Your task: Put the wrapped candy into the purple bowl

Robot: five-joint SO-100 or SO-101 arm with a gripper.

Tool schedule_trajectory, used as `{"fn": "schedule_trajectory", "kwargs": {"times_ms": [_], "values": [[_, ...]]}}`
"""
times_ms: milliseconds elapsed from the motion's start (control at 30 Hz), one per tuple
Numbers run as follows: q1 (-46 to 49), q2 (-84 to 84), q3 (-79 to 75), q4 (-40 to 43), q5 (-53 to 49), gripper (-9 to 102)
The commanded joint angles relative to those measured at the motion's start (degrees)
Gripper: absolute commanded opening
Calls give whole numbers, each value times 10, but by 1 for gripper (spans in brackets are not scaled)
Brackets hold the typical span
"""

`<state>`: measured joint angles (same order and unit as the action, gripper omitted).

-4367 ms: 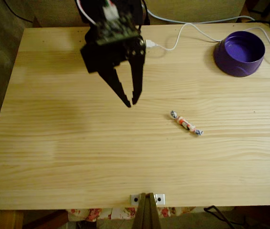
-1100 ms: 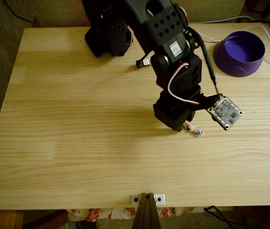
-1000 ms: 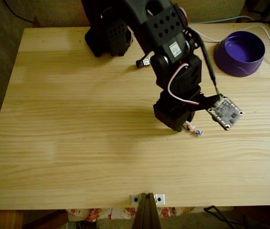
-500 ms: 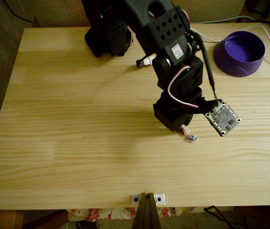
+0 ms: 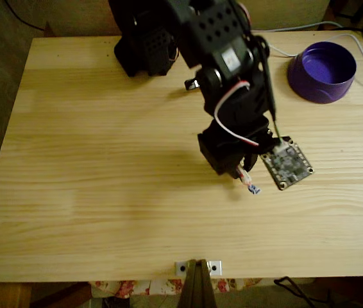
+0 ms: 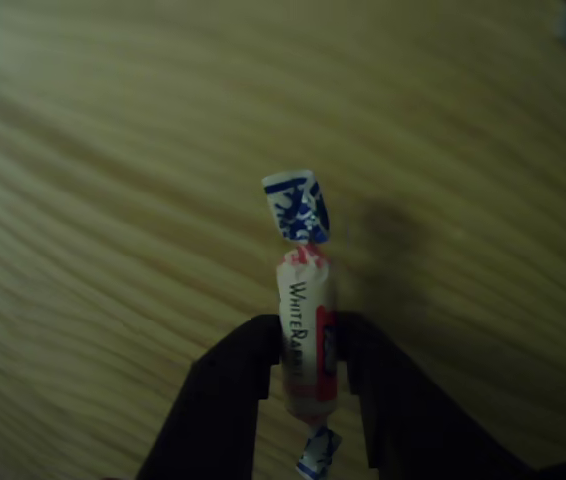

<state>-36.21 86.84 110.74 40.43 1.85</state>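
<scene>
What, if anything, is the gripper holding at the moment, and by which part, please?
The wrapped candy, pinched by the fingers around the lower half of its body; both twisted ends stick out free.

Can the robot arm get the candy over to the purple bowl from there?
Probably yes. The gripper is shut on the wrapped candy, and the bare table between it and the purple bowl shows nothing in the way except a white cable near the bowl.

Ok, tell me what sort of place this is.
Probably a home hobby setup: a pine table with loose cables, floral fabric beneath its edge, and the gripper holding a candy near a purple bowl.
</scene>
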Motion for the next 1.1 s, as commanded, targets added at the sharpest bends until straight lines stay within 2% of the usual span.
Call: {"fn": "schedule_trajectory", "kwargs": {"times_ms": [0,200,500,733,1067], "values": [[4,127,-52,18,48,4],[-21,228,-51,34,84,4],[-152,345,-39,64,59,3],[-263,370,-36,64,42,2],[-409,347,-11,45,-38,1]]}}
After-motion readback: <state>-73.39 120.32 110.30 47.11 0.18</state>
